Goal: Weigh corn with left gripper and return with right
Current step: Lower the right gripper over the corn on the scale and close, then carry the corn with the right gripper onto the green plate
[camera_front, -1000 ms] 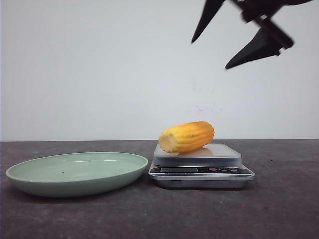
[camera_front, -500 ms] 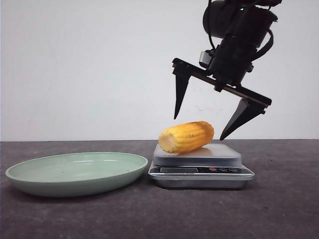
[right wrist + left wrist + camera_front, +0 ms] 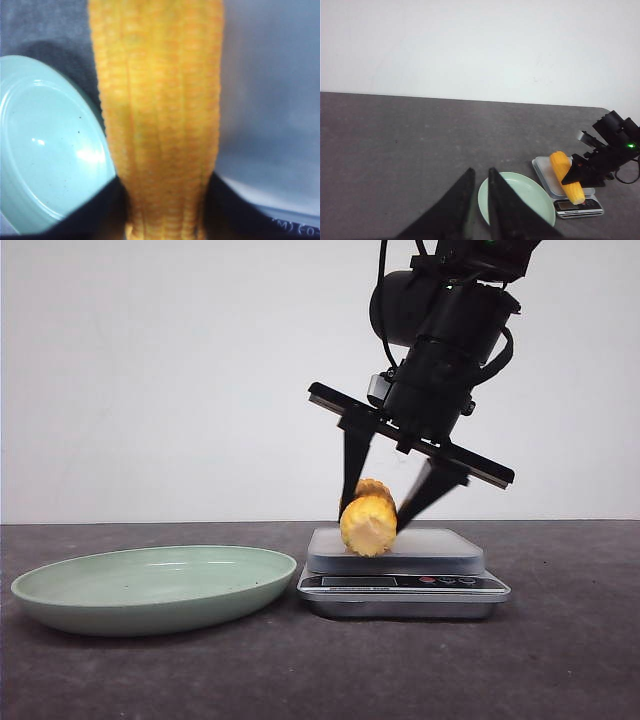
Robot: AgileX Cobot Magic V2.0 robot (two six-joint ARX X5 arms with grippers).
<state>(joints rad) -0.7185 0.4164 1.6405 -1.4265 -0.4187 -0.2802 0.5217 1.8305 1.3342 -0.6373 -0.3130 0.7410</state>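
Corn: you have the corn (image 3: 368, 521) at the weighing platform of the scale (image 3: 404, 585), its paler cut end turned toward the front camera. The left wrist view shows the cob (image 3: 567, 178) running lengthwise over the platform and reaching past its near edge, above the display strip.

Right gripper: the right gripper (image 3: 385, 502) comes down from above with one black finger on each flank of the cob. In the right wrist view both fingers press against the kernel rows (image 3: 160, 125), so you are pinching the corn. You cannot tell from these views whether the cob is clear of the platform or resting on it.

Left gripper: the left gripper (image 3: 479, 200) hangs well apart from the scale, over the dark table (image 3: 560, 660). Its two pointed fingers sit nearly together with only a narrow slit between them, and nothing is held.

Surroundings: a pale green plate (image 3: 150, 585) sits on the table just beside the scale, on the robot's left. The plate's rim lies near the scale's corner; a narrow gap shows between them in the front view.

Obstacles: the plate rim is the nearest thing beside the held corn.

Open room: bare table shows in front of the scale and plate, and to the right of the scale. A plain white wall closes the far edge.
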